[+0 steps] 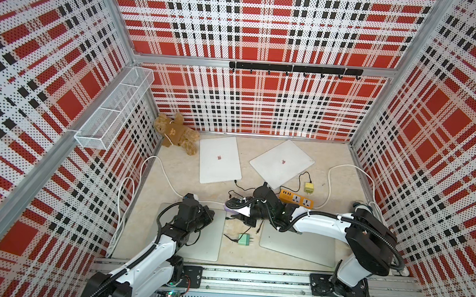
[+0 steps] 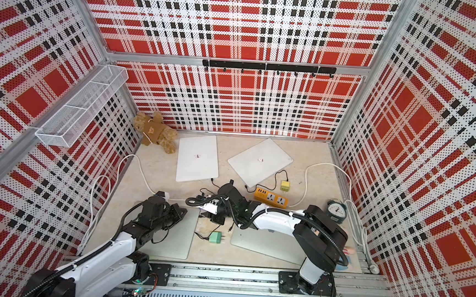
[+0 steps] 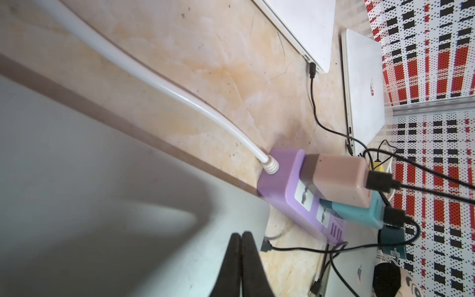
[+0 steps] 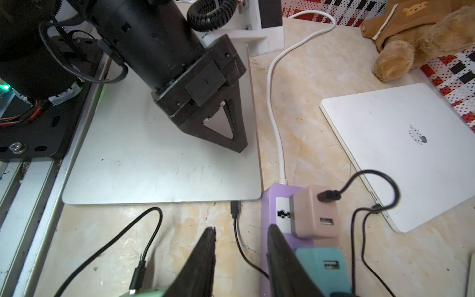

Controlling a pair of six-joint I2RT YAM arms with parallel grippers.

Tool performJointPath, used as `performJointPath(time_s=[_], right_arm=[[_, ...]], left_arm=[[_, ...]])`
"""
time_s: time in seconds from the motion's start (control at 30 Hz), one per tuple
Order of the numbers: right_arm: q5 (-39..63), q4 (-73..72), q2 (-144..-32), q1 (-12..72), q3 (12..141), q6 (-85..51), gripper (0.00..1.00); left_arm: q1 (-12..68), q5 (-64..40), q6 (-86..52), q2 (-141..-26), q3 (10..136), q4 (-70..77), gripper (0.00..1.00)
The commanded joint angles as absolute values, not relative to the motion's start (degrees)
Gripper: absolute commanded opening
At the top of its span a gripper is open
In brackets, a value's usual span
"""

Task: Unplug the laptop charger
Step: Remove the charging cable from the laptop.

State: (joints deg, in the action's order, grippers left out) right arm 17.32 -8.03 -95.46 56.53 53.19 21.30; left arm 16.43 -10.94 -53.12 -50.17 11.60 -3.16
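Step in hand, as I judge it: the grasp on the charger's plug, not yet the pull. The USB-C plug [image 4: 234, 207] sits in the edge of the silver laptop [image 1: 210, 244], which lies low in the frame, left of centre, in both top views. Its black cable [image 4: 237, 231] runs away from the laptop between the fingers of the right hand [image 4: 241, 228], just beside the purple power strip [image 4: 270, 203]. That hand stands partly open, one finger on either side of the cable, pinching nothing that I can see. The left hand [image 3: 240, 234] is fully closed and empty, its tip on or just above the laptop's lid, apparently to brace it.

The next move calls for the right hand to advance onto the plug body rather than the thin cable, close, and draw straight out from the edge while the left hand steadies the laptop. It should also avoid catching the power strip.
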Motion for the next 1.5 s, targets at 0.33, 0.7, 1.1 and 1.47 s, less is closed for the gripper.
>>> performJointPath(time_s=[0.33,0.7,1.1,1.47], right_arm=[[12.48,-4.08,-102.87,58.51,58.22,22.44,0.29],[10.51,-1.94,-107.85,59.76,61.73,21.28,0.25],[8.14,-0.13,-111.47,60.49,64.15,19.25,0.23],[7.45,0.83,-113.84,60.55,65.83,18.19,0.23]], left_arm=[[15.21,-11.38,-55.38,-50.53,7.18,0.88,0.06],[14.59,-11.71,-55.55,-49.53,5.88,1.41,0.05],[14.71,-11.65,-55.46,-49.42,5.36,1.73,0.05],[14.77,-11.53,-55.11,-49.44,5.31,1.84,0.05]])
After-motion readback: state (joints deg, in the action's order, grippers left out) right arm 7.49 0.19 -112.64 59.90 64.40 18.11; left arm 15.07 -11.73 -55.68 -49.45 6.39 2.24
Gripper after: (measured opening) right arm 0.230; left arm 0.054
